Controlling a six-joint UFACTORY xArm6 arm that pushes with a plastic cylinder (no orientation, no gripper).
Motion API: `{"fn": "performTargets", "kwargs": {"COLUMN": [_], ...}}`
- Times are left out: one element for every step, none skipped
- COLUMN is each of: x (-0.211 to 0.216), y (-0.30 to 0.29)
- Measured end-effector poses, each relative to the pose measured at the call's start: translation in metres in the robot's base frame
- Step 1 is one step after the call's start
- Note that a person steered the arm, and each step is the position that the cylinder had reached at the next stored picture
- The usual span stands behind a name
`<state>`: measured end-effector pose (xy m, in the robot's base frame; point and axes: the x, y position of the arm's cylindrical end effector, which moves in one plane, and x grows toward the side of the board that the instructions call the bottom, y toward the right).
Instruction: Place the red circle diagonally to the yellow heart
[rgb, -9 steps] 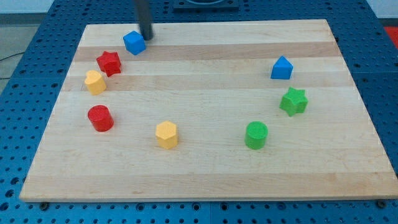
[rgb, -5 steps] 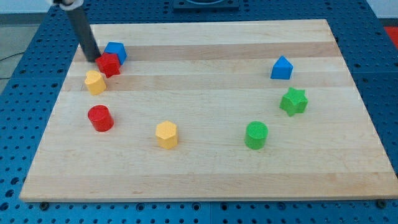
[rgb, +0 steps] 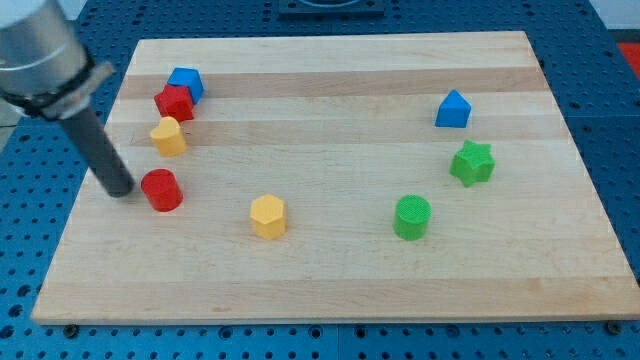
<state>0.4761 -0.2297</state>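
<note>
Wooden board (rgb: 330, 270) carries eight coloured blocks.

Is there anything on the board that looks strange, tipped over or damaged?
Nothing stands out. All blocks sit upright and whole on the board. My tip is just left of the red circle.

The pale wood-grained desk (rgb: 330, 90) carries red circle (rgb: 161, 190), yellow heart (rgb: 169, 136), green star (rgb: 471, 163), and blue cube (rgb: 185, 82).

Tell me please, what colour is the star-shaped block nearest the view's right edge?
Green; the green star shows clearly in the camera view.
</note>
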Motion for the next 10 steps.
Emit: {"fn": "performTargets", "kwargs": {"x": [0.008, 0.052, 0.080, 0.075, 0.066, 0.064, 0.064, 0.085, 0.081, 0.039], "y": [0.047, 0.027, 0.066, 0.107, 0.129, 0.136, 0.150, 0.124, 0.067, 0.023]}}
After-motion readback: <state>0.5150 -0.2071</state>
